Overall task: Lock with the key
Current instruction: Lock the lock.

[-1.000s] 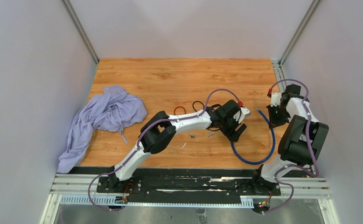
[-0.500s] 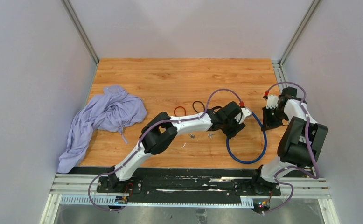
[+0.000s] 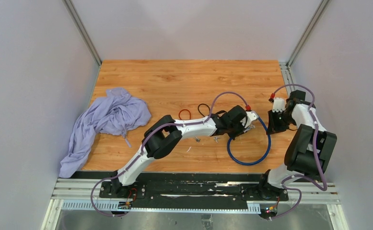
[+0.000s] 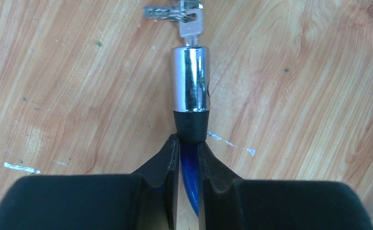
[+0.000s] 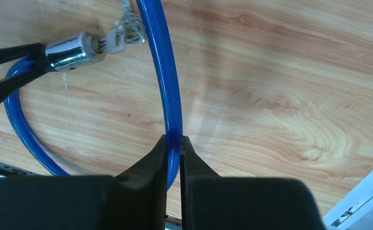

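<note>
A blue cable lock (image 3: 247, 162) lies in a loop on the wooden table. Its chrome lock cylinder (image 4: 190, 79) has a key (image 4: 190, 24) standing in its far end, with more keys on the ring. My left gripper (image 4: 188, 143) is shut on the blue cable (image 4: 190, 178) right behind the cylinder's black collar. My right gripper (image 5: 174, 140) is shut on another stretch of the blue cable (image 5: 163, 62); from there the cylinder (image 5: 72, 49) and key (image 5: 111, 41) lie at the upper left. Seen from above, the left gripper (image 3: 242, 129) and right gripper (image 3: 272, 125) are close together.
A crumpled lilac cloth (image 3: 105, 120) lies at the table's left. A red ring (image 3: 184, 113) and a black ring (image 3: 203, 108) lie behind the left forearm. Small metal bits (image 3: 216, 139) sit near the forearm. Grey walls enclose the table.
My left gripper has closed on the cable behind the lock cylinder. The cable loop has shifted left. The right gripper moved slightly left, still shut on the cable.
</note>
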Tool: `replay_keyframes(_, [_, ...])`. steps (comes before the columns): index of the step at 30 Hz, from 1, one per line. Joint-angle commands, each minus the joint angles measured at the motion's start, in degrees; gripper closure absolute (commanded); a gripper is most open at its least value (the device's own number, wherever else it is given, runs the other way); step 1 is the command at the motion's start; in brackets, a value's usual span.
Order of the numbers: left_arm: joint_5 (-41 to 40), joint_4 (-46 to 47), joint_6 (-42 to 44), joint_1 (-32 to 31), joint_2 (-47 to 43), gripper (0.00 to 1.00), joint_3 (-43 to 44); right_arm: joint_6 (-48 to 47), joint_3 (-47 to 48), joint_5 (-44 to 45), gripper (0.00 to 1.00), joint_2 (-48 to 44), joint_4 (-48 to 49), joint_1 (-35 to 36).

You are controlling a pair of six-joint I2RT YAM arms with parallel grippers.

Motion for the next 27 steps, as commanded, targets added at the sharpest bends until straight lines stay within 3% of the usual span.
replay_keyframes(1, [-0.18, -8.77, 0.82, 1.57, 4.56, 0.89, -2.77, -3.86, -1.59, -3.68, 0.99, -1.31, -2.0, 1.05])
replay_keyframes(5, [-0.46, -9.68, -0.06, 1.72, 3.92, 0.99, -2.24, -3.72, -1.26, -5.39, 0.99, -0.84, -1.99, 1.05])
replay_keyframes(15, [-1.25, -12.73, -0.62, 5.05, -2.57, 1.0, 1.18, -2.99, 3.97, -8.9, 0.99, -2.12, -6.45, 1.04])
replay_keyframes(27, [-0.36, -16.23, -2.33, 11.84, 0.64, 1.0, 9.98, -4.16, 4.94, -10.75, 0.99, -0.21, -8.6, 6.58])
